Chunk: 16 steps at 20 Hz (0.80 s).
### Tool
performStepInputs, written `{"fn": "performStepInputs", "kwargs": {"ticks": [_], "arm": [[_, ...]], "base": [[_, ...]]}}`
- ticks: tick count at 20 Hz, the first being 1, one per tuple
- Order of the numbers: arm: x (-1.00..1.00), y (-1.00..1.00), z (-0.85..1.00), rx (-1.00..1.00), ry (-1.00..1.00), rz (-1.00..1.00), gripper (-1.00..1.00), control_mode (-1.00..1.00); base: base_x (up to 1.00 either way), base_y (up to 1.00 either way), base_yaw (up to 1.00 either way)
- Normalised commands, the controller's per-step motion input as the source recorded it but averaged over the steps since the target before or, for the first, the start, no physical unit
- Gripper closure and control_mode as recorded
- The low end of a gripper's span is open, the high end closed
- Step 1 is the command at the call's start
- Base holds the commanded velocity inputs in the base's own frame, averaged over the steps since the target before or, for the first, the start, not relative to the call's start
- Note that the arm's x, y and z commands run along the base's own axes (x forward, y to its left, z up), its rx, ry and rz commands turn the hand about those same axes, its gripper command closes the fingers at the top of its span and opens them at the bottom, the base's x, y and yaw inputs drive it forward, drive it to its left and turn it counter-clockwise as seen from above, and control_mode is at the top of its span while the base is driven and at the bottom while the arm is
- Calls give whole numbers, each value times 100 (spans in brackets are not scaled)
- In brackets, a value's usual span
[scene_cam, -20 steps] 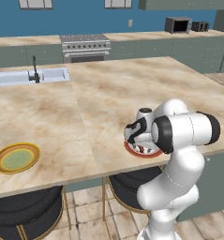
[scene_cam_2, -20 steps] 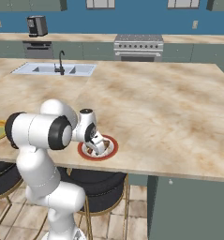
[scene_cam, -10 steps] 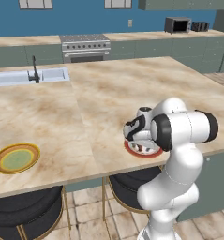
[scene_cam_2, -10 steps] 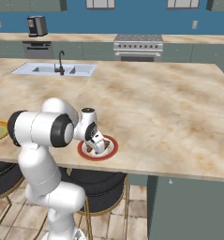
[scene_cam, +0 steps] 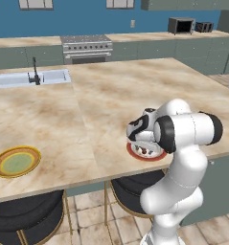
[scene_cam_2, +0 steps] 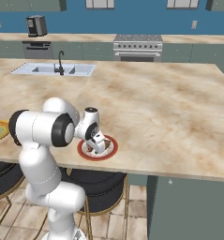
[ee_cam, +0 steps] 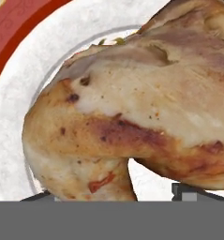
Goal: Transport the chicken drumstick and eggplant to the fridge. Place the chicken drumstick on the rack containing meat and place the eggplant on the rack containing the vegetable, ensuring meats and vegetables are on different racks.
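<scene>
We find the claw (scene_cam_2: 97, 146) down over the chicken drumstick (ee_cam: 132, 108) on the plate (scene_cam_2: 109, 151), jaw width unclear. An off-centre pinch could squeeze it off.

Golden-brown, pale-mottled chicken drumstick (ee_cam: 132, 112) on a white plate (ee_cam: 19, 93) with a red rim.

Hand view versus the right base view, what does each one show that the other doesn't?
Hand view alone: the drumstick up close, browned skin with dark spots, lying on the white middle of the plate.

Right base view alone: the island counter, the sink, the stove, stools, and the arm reaching down with its end effector over the plate.

Both: the red-rimmed plate near the counter's front edge.
</scene>
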Motion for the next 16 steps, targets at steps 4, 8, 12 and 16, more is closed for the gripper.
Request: {"fn": "performStepInputs", "kwargs": {"ticks": [4, 8, 12, 16], "arm": [[-21, 23, 0, 0, -7, 0, 100, -100], [-7, 24, 0, 0, -5, 0, 100, -100], [-39, 9, 15, 0, -16, 0, 100, -100], [-66, 5, 56, 0, -20, 0, 100, -100]], "base": [[0, 0, 0], [0, 0, 0], [0, 0, 0], [0, 0, 0]]}}
